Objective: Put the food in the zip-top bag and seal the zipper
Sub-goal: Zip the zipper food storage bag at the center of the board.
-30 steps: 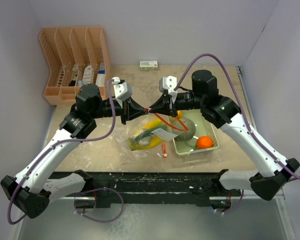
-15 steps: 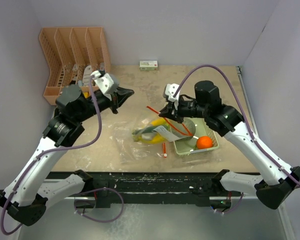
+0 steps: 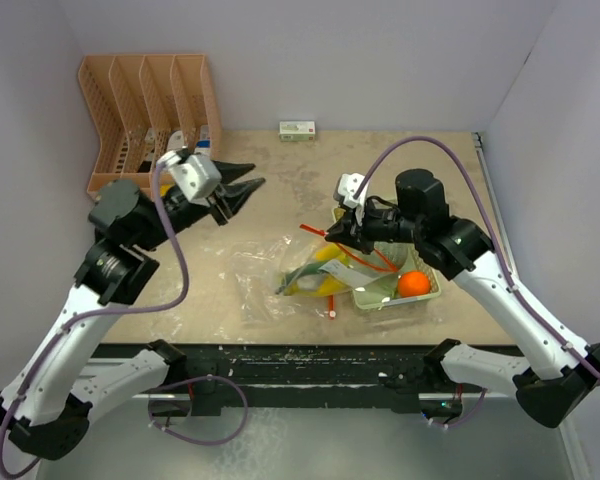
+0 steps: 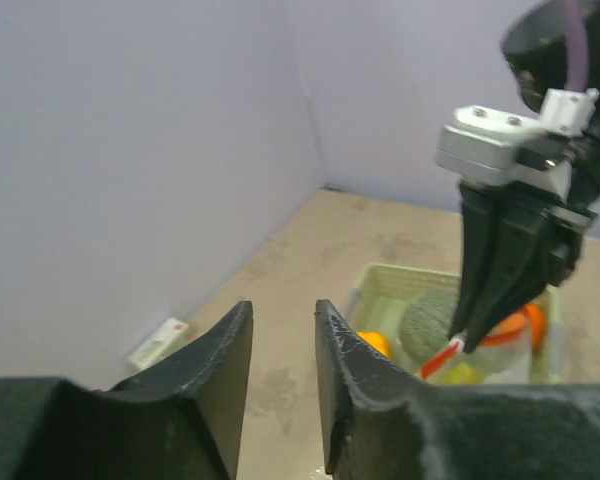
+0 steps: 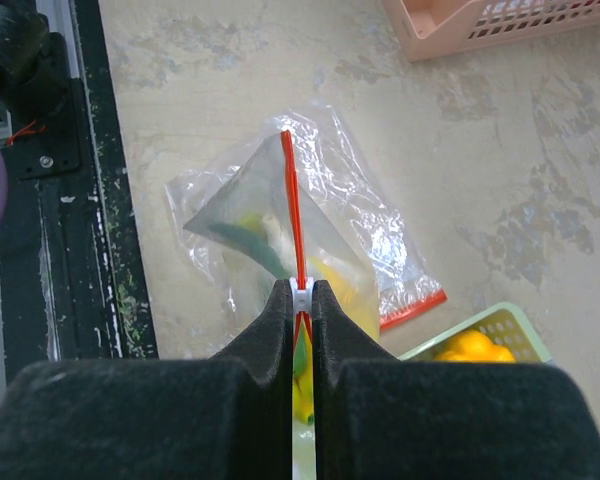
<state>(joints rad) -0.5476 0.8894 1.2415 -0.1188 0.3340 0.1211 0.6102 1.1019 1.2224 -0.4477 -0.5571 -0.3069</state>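
My right gripper point(image 3: 332, 233) is shut on the white slider tab point(image 5: 300, 297) of the zipper. The red-orange strip point(image 5: 292, 205) runs straight out from its jaws. The clear zip-top bag point(image 3: 310, 280) hangs from that strip with the yellow banana bunch point(image 3: 325, 272) inside. The melon point(image 4: 430, 318), the bell pepper point(image 4: 373, 343) and the orange fruit point(image 3: 412, 284) lie in the pale green basket point(image 3: 380, 300). My left gripper point(image 3: 238, 190) is open and empty, raised well to the left of the bag. It also shows in the left wrist view point(image 4: 280, 312).
A second clear bag with a red strip point(image 5: 412, 309) lies flat on the table under the held one. The peach slotted organiser point(image 3: 145, 125) stands at the back left. A small white box point(image 3: 297, 130) lies by the back wall.
My left gripper has let go of the bag's mouth, opened and drawn back to the left. My right gripper has moved right and down with the slider, carrying the bag toward the basket.
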